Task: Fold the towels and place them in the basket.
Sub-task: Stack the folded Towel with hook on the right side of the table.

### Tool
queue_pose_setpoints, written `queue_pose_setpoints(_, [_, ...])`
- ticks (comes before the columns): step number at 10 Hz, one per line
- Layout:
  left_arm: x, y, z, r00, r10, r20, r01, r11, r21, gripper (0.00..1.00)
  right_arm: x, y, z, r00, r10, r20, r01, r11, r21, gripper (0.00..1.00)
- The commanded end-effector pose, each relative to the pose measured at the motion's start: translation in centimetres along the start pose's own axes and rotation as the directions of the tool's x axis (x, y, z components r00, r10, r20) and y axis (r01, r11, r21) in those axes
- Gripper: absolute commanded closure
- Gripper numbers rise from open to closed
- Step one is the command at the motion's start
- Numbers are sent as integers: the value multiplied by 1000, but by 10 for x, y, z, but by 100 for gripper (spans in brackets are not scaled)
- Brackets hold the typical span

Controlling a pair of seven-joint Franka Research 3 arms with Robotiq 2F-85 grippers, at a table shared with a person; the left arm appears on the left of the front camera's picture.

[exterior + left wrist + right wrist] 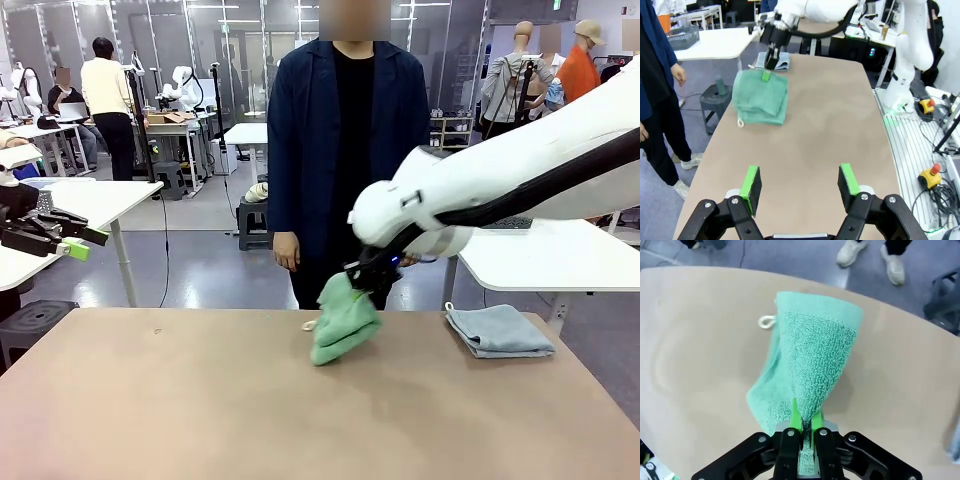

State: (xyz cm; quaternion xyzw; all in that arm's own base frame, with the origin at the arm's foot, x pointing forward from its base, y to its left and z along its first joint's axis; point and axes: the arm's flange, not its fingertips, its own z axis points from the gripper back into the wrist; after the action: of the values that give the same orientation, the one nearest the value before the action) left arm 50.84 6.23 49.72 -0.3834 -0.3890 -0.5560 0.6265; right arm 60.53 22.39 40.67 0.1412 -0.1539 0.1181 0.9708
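Right gripper (pixel 802 427) pinched the green towel (pixel 812 370), lifted off the table (pixel 200 400). Blue-grey towel (pixel 498 330) lay folded; both still needed the basket (pixel 684 37).

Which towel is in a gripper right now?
The green towel, pinched at one edge by the right gripper and partly lifted off the table. The blue-grey towel lies folded and untouched by the table's right edge.

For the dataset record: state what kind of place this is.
Probably a robotics lab or data-collection hall: other white robot arms on far tables, people at workstations, and an emergency-stop button with loose cables beside this table.
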Motion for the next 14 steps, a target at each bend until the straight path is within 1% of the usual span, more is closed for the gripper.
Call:
queue_pose_setpoints(1, [1, -1, 0, 1000, -2, 4, 2, 1000, -3, 21, -16, -32, 40, 998, 59, -15, -60, 997, -51, 92])
queue_pose_setpoints(4, [1, -1, 0, 1000, -2, 4, 2, 1000, -3, 21, -5, -87, 89, 992, 114, -59, -119, 988, -101, 92])
queue_pose_setpoints(6, [1, -1, 0, 1000, -2, 4, 2, 1000, -3, 21, 5, -127, 112, 996, 73, -58, -81, 984, -160, 92])
queue_pose_setpoints(7, [1, -1, 0, 1000, -2, 4, 2, 1000, -3, 21, 10, -143, 118, 997, 51, -60, -60, 985, -163, 92])
queue_pose_setpoints(9, [1, -1, 0, 1000, -2, 4, 2, 1000, -3, 21, 18, -166, 124, 996, 46, -80, -58, 985, -161, 92])
queue_pose_setpoints(10, [1, -1, 0, 1000, -2, 4, 2, 1000, -3, 21, 21, -175, 126, 996, 40, -85, -53, 985, -161, 92])
queue_pose_setpoints(12, [1, -1, 0, 1000, -2, 4, 2, 1000, -3, 21, 25, -190, 125, 992, 22, -122, -45, 981, -187, 92])
queue_pose_setpoints(14, [1, -1, 0, 1000, -2, 4, 2, 1000, -3, 21, 27, -200, 123, 992, 36, -118, -59, 977, -204, 92])
